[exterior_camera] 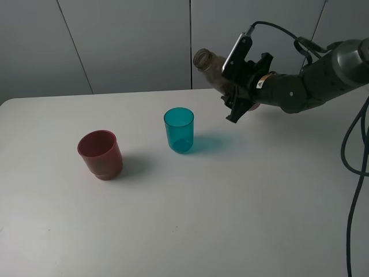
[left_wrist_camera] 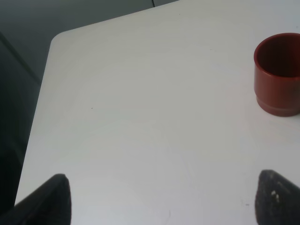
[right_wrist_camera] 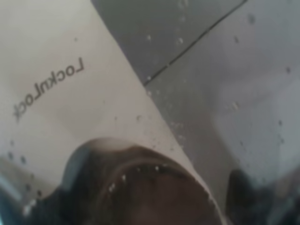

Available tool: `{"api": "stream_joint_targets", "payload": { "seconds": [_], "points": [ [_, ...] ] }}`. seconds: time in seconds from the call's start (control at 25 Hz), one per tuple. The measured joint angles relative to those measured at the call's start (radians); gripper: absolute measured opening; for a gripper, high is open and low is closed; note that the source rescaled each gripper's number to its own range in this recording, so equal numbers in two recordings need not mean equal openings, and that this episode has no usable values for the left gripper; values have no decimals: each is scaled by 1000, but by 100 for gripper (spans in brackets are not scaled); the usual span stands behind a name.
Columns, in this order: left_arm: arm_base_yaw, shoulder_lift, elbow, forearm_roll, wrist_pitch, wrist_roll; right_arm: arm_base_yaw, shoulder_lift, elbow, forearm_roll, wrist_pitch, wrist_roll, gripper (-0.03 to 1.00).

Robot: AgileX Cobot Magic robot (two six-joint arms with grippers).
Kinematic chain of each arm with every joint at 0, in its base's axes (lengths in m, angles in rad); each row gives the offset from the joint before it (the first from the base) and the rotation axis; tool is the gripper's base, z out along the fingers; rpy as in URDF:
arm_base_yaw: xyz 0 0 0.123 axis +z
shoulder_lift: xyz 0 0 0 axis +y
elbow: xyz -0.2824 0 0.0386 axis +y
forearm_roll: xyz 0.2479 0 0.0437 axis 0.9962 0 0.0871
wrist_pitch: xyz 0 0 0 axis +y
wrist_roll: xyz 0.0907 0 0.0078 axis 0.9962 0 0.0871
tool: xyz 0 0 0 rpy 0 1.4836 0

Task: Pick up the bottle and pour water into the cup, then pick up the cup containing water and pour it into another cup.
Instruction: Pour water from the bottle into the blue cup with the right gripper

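- The right claw (exterior_camera: 235, 95) pinches the smoky bottle (exterior_camera: 214, 69) in the air above the far right of the bench (exterior_camera: 242, 219); the bottle is tilted, its open mouth raised and aimed leftward, its lower part hidden behind the claw.
- The teal cup (exterior_camera: 179, 130) stands upright on the bench, below and to the left of that mouth and apart from it; no stream of water shows, and the mouth does not look to be over the rim.
- In the right wrist view the bottle (right_wrist_camera: 140, 187) fills the frame, blurred; droplets (right_wrist_camera: 180, 41) bead its wall and lettering (right_wrist_camera: 49, 86) shows through it.
- The red cup (exterior_camera: 101, 153) sits upright on the left, well apart from the teal cup; nothing can be made out inside it.
- The left claw (left_wrist_camera: 164, 206) hangs spread wide over bare bench near the red cup, gripping nothing; only its two dark fingertips (left_wrist_camera: 51, 201) show.
- Progress, as judged: the pick-up is done; pouring into the teal cup is the step in hand; whether that cup holds any water cannot be told; lifting it and emptying it into the red cup is all left to do.
- The bench is plain white and matt with a rounded corner, the cups casting soft shadows; a grey panelled wall (exterior_camera: 127, 46) with thin seams stands behind; black cables (exterior_camera: 354, 150) hang at the right.
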Motion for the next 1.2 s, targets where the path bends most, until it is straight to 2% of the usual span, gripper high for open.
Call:
{"api": "stream_joint_targets", "payload": {
  "seconds": [0.16, 0.36, 0.64, 0.92, 1.2],
  "points": [
    [0, 0, 0, 0, 0, 2, 0, 0, 0, 21, 8, -102, 0],
    [0, 0, 0, 0, 0, 4, 21, 0, 0, 112, 8, -224, 0],
    [0, 0, 0, 0, 0, 4, 43, 0, 0, 140, 8, -282, 0],
    [0, 0, 0, 0, 0, 4, 64, 0, 0, 206, 8, -432, 0],
    [0, 0, 0, 0, 0, 4, 64, 0, 0, 304, -47, -576, 0]
  ]
}}
